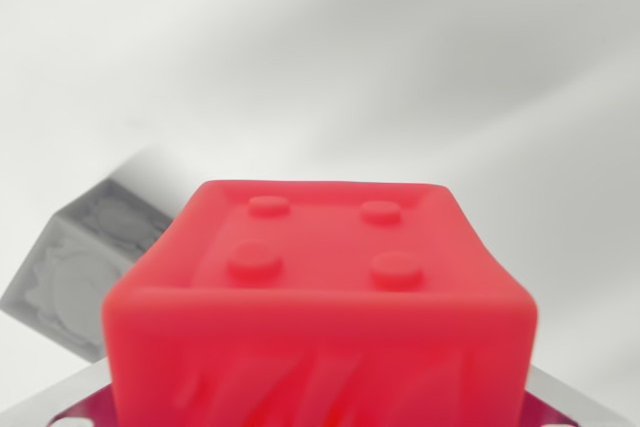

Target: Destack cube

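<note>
Red cube close up, grey block behind, pale blurred surface (330, 57)

we see a red cube (320, 307) close up, four round studs on its top face. behind the cube, toward the wrist view's left, a grey block (85, 267) lies blurred on a pale surface (400, 67).

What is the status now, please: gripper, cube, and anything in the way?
Gripper partly in view. Red cube close under camera, four studs up, held. Grey block behind, at the wrist view's left. Nothing above the cube.
</note>
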You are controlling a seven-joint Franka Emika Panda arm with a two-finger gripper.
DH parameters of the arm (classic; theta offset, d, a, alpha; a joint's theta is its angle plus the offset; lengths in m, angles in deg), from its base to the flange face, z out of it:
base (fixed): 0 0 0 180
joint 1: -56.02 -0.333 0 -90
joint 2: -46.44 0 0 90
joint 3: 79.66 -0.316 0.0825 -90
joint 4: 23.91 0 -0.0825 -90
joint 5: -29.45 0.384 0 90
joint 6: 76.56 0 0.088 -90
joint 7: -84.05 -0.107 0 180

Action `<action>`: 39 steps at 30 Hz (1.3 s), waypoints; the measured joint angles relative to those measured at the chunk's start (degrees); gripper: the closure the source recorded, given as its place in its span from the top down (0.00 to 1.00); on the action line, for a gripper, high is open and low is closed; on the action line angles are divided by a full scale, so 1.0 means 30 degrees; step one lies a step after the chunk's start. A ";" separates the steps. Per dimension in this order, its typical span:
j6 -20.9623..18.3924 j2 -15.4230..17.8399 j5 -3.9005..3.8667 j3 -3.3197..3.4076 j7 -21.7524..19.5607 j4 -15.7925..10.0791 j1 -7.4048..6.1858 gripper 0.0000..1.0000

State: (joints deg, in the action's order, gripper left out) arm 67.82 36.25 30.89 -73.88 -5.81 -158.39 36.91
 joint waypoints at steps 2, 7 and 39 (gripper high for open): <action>0.0005 0.0017 0.0011 0.0042 -0.0166 -0.0025 0.0010 0.00; 0.0032 0.0091 0.0037 0.0189 -0.0714 -0.0130 0.0034 0.00; 0.2054 -0.1549 0.0661 0.0558 -0.2181 -0.0535 0.0138 0.00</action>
State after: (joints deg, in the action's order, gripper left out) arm 73.98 31.60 32.87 -72.21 -12.35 -160.00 37.33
